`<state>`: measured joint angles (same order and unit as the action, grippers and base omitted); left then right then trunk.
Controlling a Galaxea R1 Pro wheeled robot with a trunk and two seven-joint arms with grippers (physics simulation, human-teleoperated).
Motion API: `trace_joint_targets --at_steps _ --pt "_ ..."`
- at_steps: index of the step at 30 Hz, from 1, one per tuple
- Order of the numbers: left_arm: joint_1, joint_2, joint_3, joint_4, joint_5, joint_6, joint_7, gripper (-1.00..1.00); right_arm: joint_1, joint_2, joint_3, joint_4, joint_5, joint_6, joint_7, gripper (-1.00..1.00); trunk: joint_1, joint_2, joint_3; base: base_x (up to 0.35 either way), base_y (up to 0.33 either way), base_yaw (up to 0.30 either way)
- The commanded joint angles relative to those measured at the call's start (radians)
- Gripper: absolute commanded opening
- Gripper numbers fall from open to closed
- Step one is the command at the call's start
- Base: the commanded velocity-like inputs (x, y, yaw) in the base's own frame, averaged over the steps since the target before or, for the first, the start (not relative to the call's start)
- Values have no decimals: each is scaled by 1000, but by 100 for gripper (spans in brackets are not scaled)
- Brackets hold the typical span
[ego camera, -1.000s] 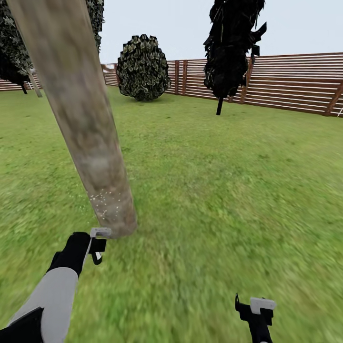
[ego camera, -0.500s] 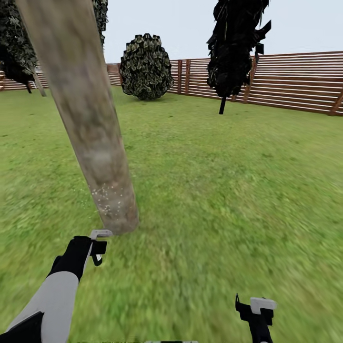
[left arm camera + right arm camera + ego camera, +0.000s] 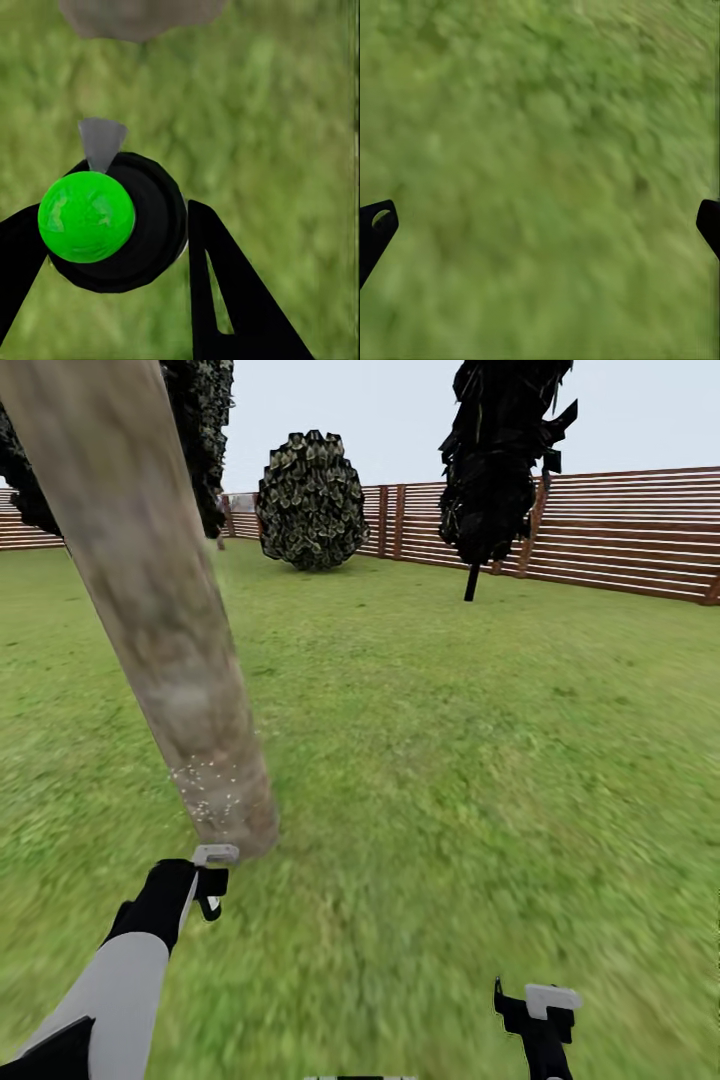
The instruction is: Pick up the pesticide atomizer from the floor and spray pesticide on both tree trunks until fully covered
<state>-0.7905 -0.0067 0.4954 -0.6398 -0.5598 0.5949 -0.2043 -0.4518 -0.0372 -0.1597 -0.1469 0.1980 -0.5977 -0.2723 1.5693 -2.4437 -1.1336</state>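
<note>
Pinching the atomizer [image 3: 112,221], the left hand [image 3: 205,880] faces the speckled tree trunk [image 3: 150,610]; right hand [image 3: 540,1010] spread.

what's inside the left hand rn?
The left hand is shut on the atomizer: a black round body with a bright green ball and a grey nozzle aimed at the tree trunk. The black body hides whatever lies beneath it; lawn shows around it.

Grey left forearm [image 3: 115,985], black wrist, black tool [image 3: 210,880] with pale tips.
</note>
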Motion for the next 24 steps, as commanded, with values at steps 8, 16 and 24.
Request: trace_joint_targets --at_steps 8,16,24 --pt "23 14 5 -17 -10 2 -8 -100 -1 2 -6 1 11 -2 -3 100 0 0 -1 105 -251 9" --pt "33 9 5 -6 7 -3 68 -100 -1 3 -6 1 11 -2 -4 100 0 0 -1 2 -278 253" --pt "33 5 3 -3 43 -49 71 -100 -1 2 -6 1 11 -2 -4 100 0 0 -1 44 -278 172"
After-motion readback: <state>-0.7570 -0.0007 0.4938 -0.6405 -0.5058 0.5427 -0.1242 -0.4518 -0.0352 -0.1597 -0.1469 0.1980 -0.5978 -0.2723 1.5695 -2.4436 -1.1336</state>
